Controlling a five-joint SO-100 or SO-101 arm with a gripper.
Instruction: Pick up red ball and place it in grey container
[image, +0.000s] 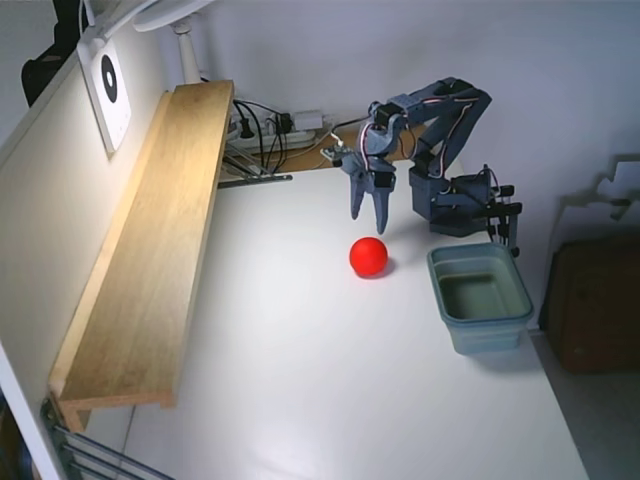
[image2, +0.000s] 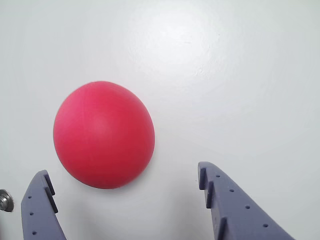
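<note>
Fixed view: no legible writing; gripper (image: 369, 222) hangs spread and empty just above the red ball (image: 368, 256) mid-table, grey container (image: 480, 297) near the table's right edge. Wrist view: both fingers (image2: 227, 200) wide apart, touching nothing; red ball (image2: 104, 134) on the white table (image2: 225, 75), ahead of the left finger.

In the wrist view, the two blue-grey plastic fingers (image2: 235, 205) of the pincer (image2: 125, 175) are cut off by the bottom edge, so only their tips show, and a small metal part (image2: 5, 201) at the left edge is half out of frame. In the fixed view, the long wooden shelf (image: 150, 250) hides the counter beneath it. The tangle of black cables (image: 262, 135) behind it is too small to sort out.
</note>
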